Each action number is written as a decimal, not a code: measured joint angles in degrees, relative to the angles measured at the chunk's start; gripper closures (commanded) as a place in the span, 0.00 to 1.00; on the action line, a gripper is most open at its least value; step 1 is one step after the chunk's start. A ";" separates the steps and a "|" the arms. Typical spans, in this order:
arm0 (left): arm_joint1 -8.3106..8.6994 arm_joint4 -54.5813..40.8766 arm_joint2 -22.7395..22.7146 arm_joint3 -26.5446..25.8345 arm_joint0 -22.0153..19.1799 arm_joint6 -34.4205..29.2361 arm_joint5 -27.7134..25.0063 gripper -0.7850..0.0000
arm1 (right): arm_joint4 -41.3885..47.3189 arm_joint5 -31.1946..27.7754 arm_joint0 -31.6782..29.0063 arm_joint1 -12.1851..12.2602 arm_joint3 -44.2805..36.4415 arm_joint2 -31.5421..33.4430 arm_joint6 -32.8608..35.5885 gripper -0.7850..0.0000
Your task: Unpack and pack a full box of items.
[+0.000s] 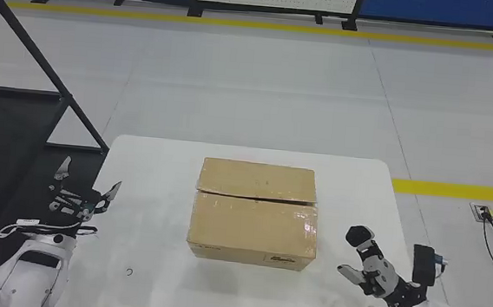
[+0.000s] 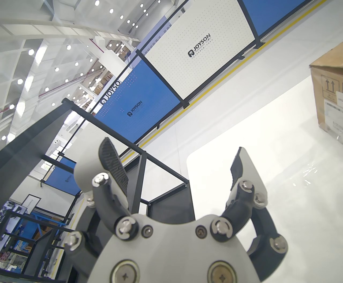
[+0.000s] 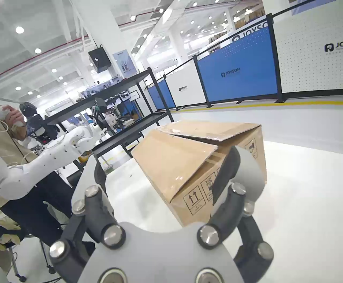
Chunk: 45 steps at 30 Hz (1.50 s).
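White table (image 1: 141, 171) carries the cardboard box (image 1: 255, 215) at mid-frame with its top flaps folded down, so unpacking seems not yet begun, while the left gripper (image 1: 89, 179) at lower left and the right gripper (image 1: 352, 253) at lower right sit apart from it, fingers spread and empty.

The brown cardboard box (image 1: 254, 219) has its top flaps folded over, so whatever lies inside is hidden. In the left wrist view just one corner of it (image 2: 329, 91) shows, the rest cut off at the picture's edge. In the right wrist view a grey finger (image 3: 241, 171) of the right end effector (image 3: 164, 160) covers part of the box's printed end. A small dark mark (image 1: 129, 272) on the white surface (image 1: 167, 165), near and left of the box, is too small to identify.
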 measured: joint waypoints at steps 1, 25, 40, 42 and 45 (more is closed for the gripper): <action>0.00 0.00 0.00 0.00 0.00 0.00 0.00 0.00 | 0.06 0.00 0.00 0.00 0.00 0.00 0.04 0.00; 3.47 -77.76 -0.34 8.74 -13.65 -47.63 -37.71 0.00 | 37.59 0.10 11.38 3.65 5.60 -6.63 29.69 0.00; 3.90 -89.43 3.89 9.04 -13.95 -53.39 -31.80 0.00 | 38.87 3.56 12.26 3.48 6.19 -7.86 27.88 0.00; 4.30 -94.48 4.69 10.08 -15.05 -57.35 -29.49 0.00 | 38.75 4.50 12.81 3.59 6.73 -8.08 29.04 0.00; 4.81 -101.89 5.95 12.15 -16.65 -63.07 -26.25 0.00 | 39.18 6.55 13.86 3.75 7.50 -9.13 31.91 0.00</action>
